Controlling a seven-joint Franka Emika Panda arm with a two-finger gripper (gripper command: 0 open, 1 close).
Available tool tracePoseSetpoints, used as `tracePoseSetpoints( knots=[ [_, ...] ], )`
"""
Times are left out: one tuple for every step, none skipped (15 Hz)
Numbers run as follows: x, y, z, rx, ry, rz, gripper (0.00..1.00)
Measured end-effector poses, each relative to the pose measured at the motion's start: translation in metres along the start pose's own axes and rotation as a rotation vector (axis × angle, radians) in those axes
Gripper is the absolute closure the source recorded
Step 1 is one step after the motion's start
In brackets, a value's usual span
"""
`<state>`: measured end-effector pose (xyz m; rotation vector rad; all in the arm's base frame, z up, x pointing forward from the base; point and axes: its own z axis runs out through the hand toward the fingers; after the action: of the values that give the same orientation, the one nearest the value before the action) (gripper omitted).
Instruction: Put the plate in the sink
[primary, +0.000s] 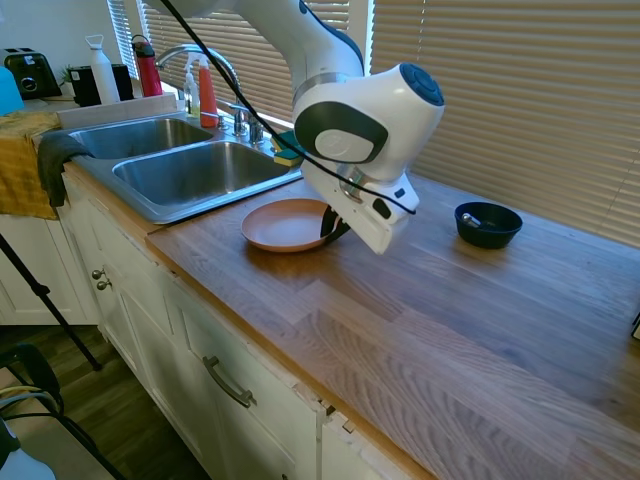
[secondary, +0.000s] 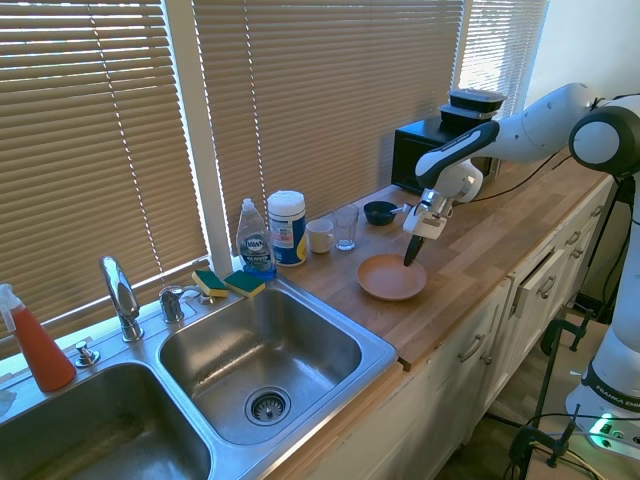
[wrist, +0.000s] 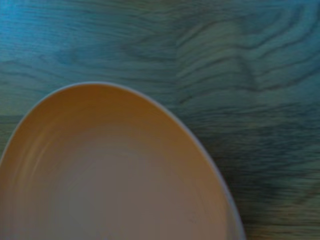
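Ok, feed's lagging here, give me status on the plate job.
Gripper at plate rim, fingers unclear. Plate held above counter, not in sink. Basin looks clear.

- Reaches out long and white, wrist bent down.
- Gripper (secondary: 411, 255) points down at a slant, dark fingers (primary: 328, 224) low and close together.
- Gap between the jaws too narrow and shadowed to judge.
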<state>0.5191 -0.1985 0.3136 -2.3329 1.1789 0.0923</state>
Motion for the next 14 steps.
tracePoseSetpoints(
  knots=[
    [-0.006,-0.007,-0.005,0.009,-0.007,-0.012,1.0],
    [-0.015,-0.018,-0.011,0.018,-0.012,-0.023,1.0],
    [-0.025,-0.032,-0.016,0.025,-0.013,-0.03,1.0],
    [-0.038,-0.047,-0.019,0.032,-0.014,-0.035,1.0],
    [-0.052,-0.063,-0.02,0.035,-0.018,-0.04,1.0],
    [-0.067,-0.078,-0.019,0.035,-0.024,-0.041,1.0],
    [-0.082,-0.093,-0.016,0.033,-0.032,-0.041,1.0],
    [-0.096,-0.108,-0.013,0.031,-0.036,-0.043,1.0],
    [-0.109,-0.12,-0.01,0.024,-0.032,-0.046,1.0],
    [-0.122,-0.134,-0.008,0.018,-0.011,-0.042,1.0],
    [-0.124,-0.135,-0.007,0.015,-0.011,-0.043,1.0],
    [-0.127,-0.139,-0.004,0.011,-0.01,-0.049,1.0],
    [-0.135,-0.147,0.002,0.009,-0.009,-0.065,1.0],
    [-0.149,-0.161,0.014,0.006,-0.005,-0.087,1.0]
  ],
)
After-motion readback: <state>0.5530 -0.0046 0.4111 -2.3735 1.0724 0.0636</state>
